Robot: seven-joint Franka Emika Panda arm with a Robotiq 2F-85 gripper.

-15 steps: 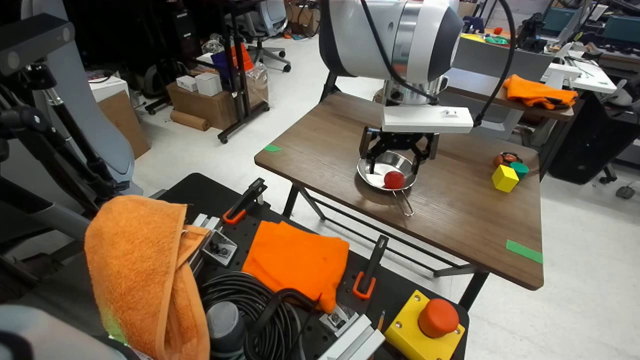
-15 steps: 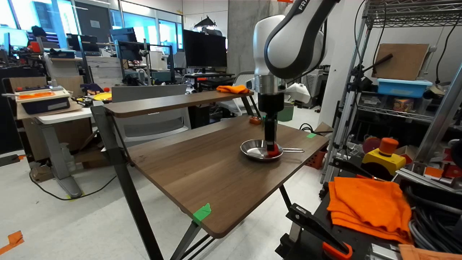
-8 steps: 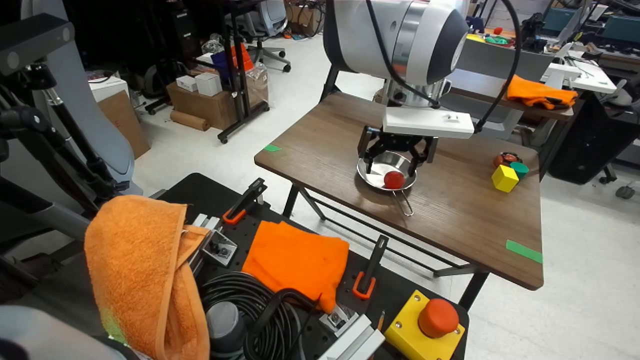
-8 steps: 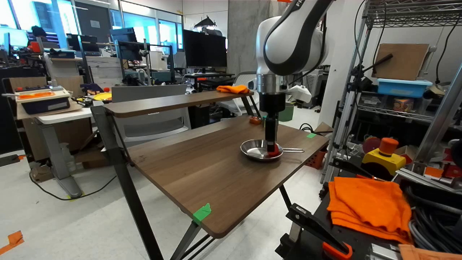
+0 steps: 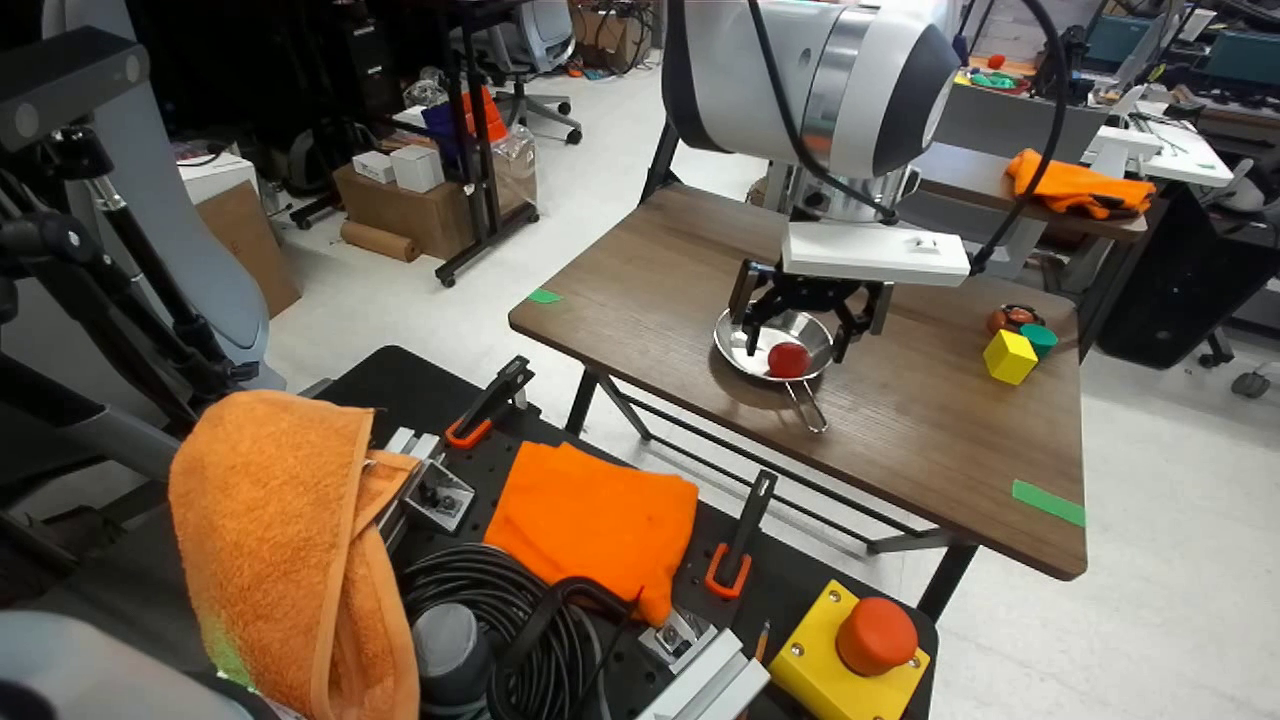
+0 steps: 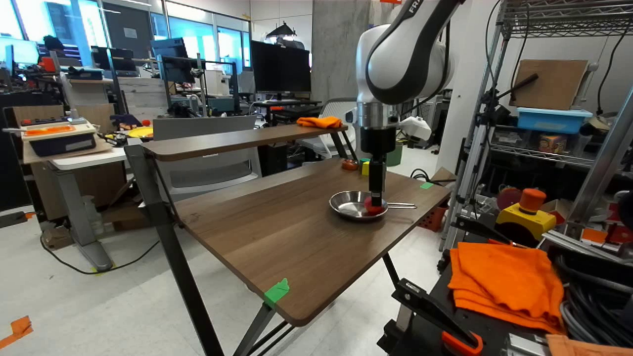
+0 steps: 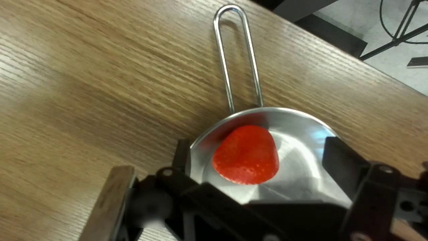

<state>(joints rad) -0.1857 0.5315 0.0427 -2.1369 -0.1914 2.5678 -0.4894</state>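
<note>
My gripper (image 5: pixel 797 348) is open and empty, pointing down over a small round steel pan (image 5: pixel 738 358) on the brown table. A red rounded object (image 5: pixel 788 360) lies in the pan near its handle side. In the wrist view the fingers (image 7: pixel 342 164) stand wide apart, one on each side of the red object (image 7: pixel 247 155), not touching it. The pan (image 7: pixel 297 180) has a wire loop handle (image 7: pixel 220 47) pointing away from the gripper; its near part is hidden by the gripper. In an exterior view the fingers (image 6: pixel 376 195) partly cover the red object (image 6: pixel 368 205).
A yellow block (image 5: pixel 1010 357), a green cup-like object (image 5: pixel 1041 340) and a reddish-brown round object (image 5: pixel 1008 316) stand together on the table (image 5: pixel 640 300). A raised shelf holds an orange cloth (image 5: pixel 1080 185). A black cart carries another orange cloth (image 5: pixel 595 520) and a red button box (image 5: pixel 850 660).
The arm and gripper have shifted a little to the right in both exterior views, uncovering the yellow block in one of them. The pan and the red object have not moved.
</note>
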